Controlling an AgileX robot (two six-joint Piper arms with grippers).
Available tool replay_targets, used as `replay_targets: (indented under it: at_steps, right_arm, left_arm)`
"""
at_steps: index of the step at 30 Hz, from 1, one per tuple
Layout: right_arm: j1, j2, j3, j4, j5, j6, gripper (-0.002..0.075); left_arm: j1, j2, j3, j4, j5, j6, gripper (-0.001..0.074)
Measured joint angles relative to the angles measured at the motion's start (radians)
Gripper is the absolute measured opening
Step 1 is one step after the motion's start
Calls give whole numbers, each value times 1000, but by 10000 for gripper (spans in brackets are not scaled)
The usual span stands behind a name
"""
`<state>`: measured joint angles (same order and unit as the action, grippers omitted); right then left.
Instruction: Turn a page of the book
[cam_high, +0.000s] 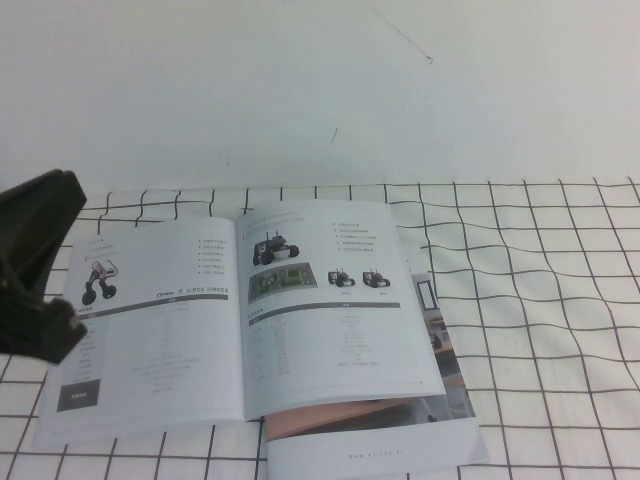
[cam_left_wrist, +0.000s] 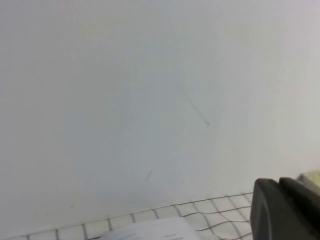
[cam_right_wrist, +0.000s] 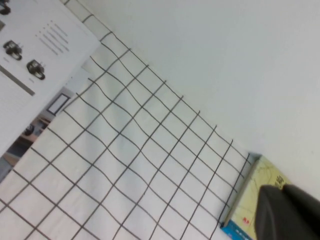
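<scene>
Book (cam_high: 250, 320): thin glossy booklet lying open and flat on the bench (cam_high: 540, 320), in the lower centre-left of the high view. Its long axis, across the two open leaves, runs left to right in the frame; the spine fold runs from the upper middle toward the lower edge, tilted slightly. Text and photos read upright from the lower edge of the frame.

Left-hand leaf: wheeled robot photo near its upper left, a dark grey bar below it, fine text tables.

Page (cam_high: 335, 300): the right-hand leaf, white, with several small wheeled-robot photos in its upper part and a grey bar under them. It lies flat; further leaves and a cover edge show fanned out below and to the right of it.

Bench covering: white cloth with a black grid, wrinkled at the right of the frame.

Left pincer (cam_high: 35, 265): dark mass at the left edge of the high view, beside the book's left edge; it is not touching the paper; how far the fingers are spread cannot be told.

Right pincer (cam_right_wrist: 287, 212): only a dark body part shows in the lower right corner of the right wrist view; finger state cannot be told. Beside it stands a yellow and blue box (cam_right_wrist: 255, 200) on the cloth.
</scene>
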<state>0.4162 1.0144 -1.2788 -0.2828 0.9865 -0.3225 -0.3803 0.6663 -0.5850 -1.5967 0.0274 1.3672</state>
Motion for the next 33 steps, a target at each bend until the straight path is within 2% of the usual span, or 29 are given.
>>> replay_targets:
  at_steps: [6,14,23,33]
  right_arm:
    - [0,-267,319,-42,-75,96,-2]
    - [0,-633,649,-13,-181,181,-2]
    - [0,-856,871,36,-374,227,-2]
    - [0,-867,956,114,-361,248,-2]
  left_arm:
    - [0,-82,32,-7,136,17,-2]
    - [0,-145,61,-100,169,214,-2]
    - [0,-146,66,-119,128,237,-2]
    - [0,-146,67,-121,115,239,-2]
